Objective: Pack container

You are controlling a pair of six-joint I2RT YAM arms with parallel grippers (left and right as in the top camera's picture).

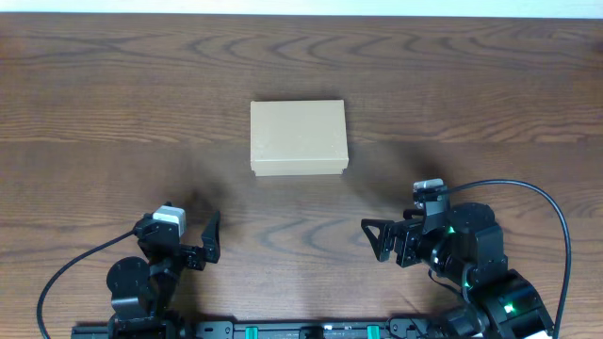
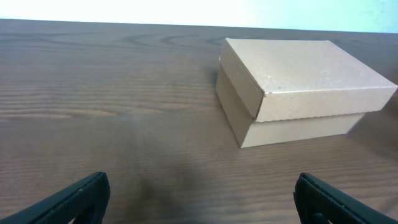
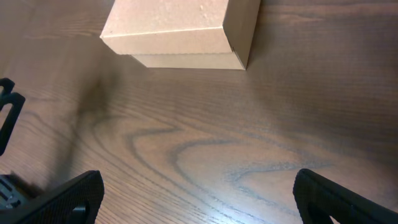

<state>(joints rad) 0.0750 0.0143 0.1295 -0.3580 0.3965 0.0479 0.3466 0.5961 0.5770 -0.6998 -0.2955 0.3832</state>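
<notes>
Wood table [image 1: 94,94], container [image 1: 299,137] lid shut; left gripper [image 2: 199,208], right gripper [image 3: 199,202] both spread, empty. I'd pin base, lift flap slowly.

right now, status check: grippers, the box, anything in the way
Left gripper open, empty. Right gripper open, empty. Container ahead of both, lid shut, neither gripper touching it. Nothing seen between grippers and it.

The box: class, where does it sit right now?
Overhead, the box sits closed near centre frame, ahead of the left pincer and right pincer, touching neither.
</notes>
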